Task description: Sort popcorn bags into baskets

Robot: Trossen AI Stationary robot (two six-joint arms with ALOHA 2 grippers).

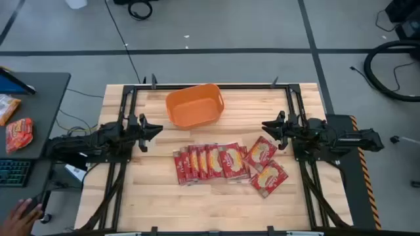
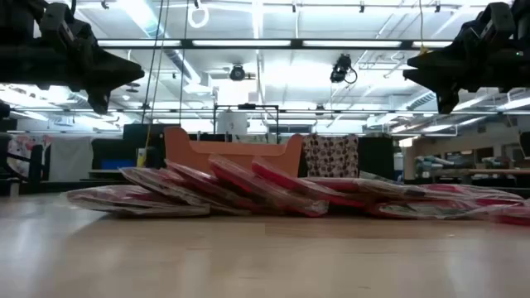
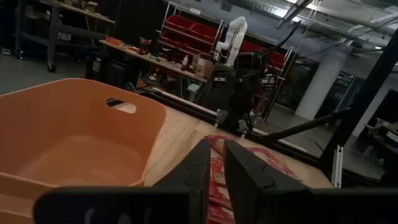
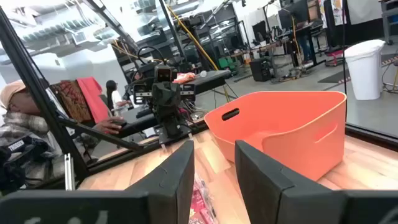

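Note:
Several red popcorn bags [image 1: 210, 162] lie overlapping in a row on the middle of the wooden table, and two more [image 1: 266, 167] lie beside them toward the right. The orange basket [image 1: 174, 98] stands on its base behind them, near the far edge. My left gripper [image 1: 157, 129] hovers level at the left, above the table. Its fingers [image 3: 202, 163] stand slightly apart with nothing between them. My right gripper [image 1: 264, 126] hovers at the right, facing the left one, open and empty [image 4: 214, 149]. Both are well above the bags [image 2: 248, 190].
Black frame rails [image 1: 125, 164] run along the table's sides and far edge. A grey side table at the left holds more packets [image 1: 18, 134] and a keyboard [image 1: 13, 174]; a person's hand [image 1: 23, 215] is near it. A seated person [image 4: 18, 137] shows beyond the table.

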